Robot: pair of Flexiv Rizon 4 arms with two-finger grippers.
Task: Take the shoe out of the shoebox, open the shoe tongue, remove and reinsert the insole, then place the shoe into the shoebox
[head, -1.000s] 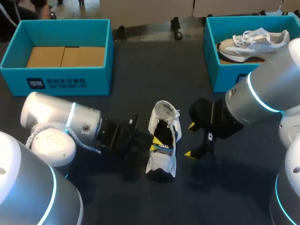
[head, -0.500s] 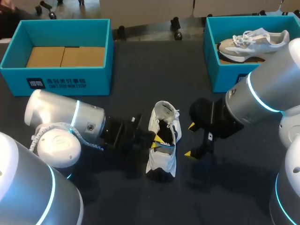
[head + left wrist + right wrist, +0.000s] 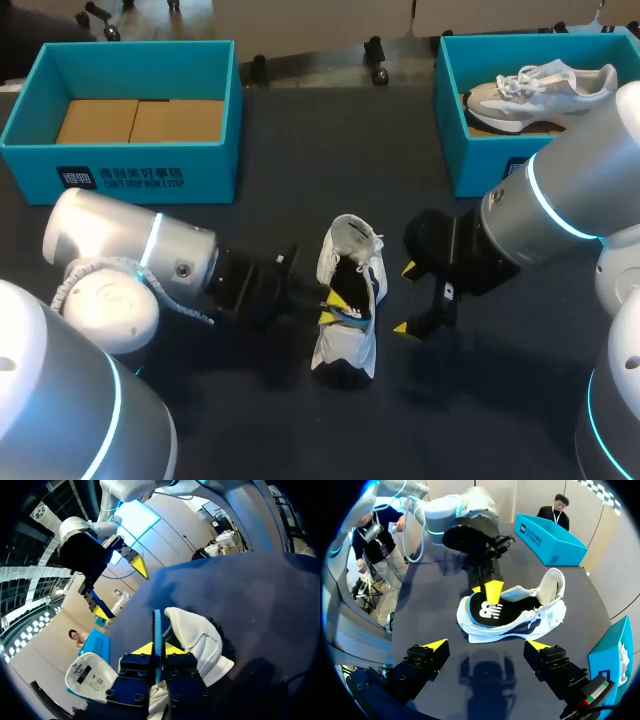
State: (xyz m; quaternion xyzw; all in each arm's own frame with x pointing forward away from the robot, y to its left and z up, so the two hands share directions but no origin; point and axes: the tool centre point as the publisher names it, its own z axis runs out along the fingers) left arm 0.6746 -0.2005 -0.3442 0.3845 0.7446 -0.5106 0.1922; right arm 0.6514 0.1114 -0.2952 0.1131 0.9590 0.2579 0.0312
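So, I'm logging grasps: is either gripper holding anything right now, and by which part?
The left gripper pinches the insole by its edge, over the shoe. The right gripper is open, holding nothing.

Dark surface (image 3: pixel 270 140), bare across the far middle. Far right: teal box (image 3: pixel 478 165) containing a grey-and-white sneaker (image 3: pixel 540 88), toe pointing left, laces tied.
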